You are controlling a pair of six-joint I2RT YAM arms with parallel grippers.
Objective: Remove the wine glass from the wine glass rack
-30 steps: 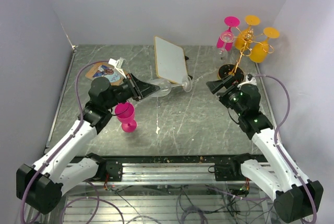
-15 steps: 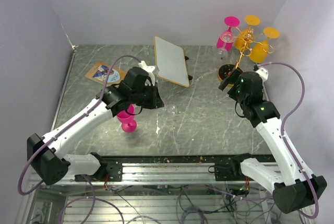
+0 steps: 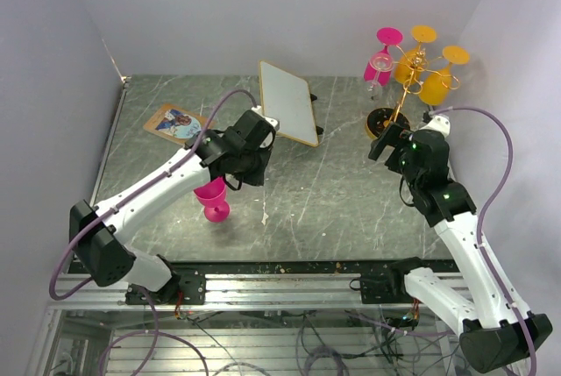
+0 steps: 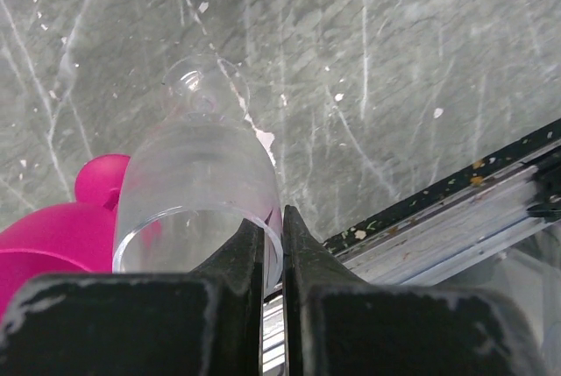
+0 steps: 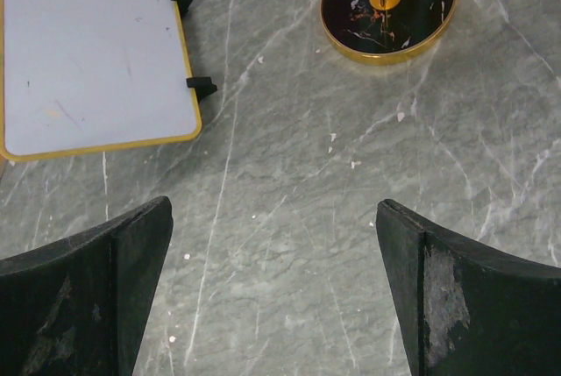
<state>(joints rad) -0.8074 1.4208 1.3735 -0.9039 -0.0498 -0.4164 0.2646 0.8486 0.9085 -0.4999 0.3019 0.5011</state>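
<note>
On the worktop (image 3: 333, 192) the wine glass rack (image 5: 412, 8) is stood just ahead of the empty, wide-spread right jaws. A clear wine glass (image 4: 197, 183) is clamped by its rim in the left jaws, likely for setting down.

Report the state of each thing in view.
Left gripper, shut on the clear glass's rim.
Right gripper, open, empty.
Clear glass, held, off the rack.
Pink glass, upright on table.
Rack, upright, glasses hanging upside down.
</note>
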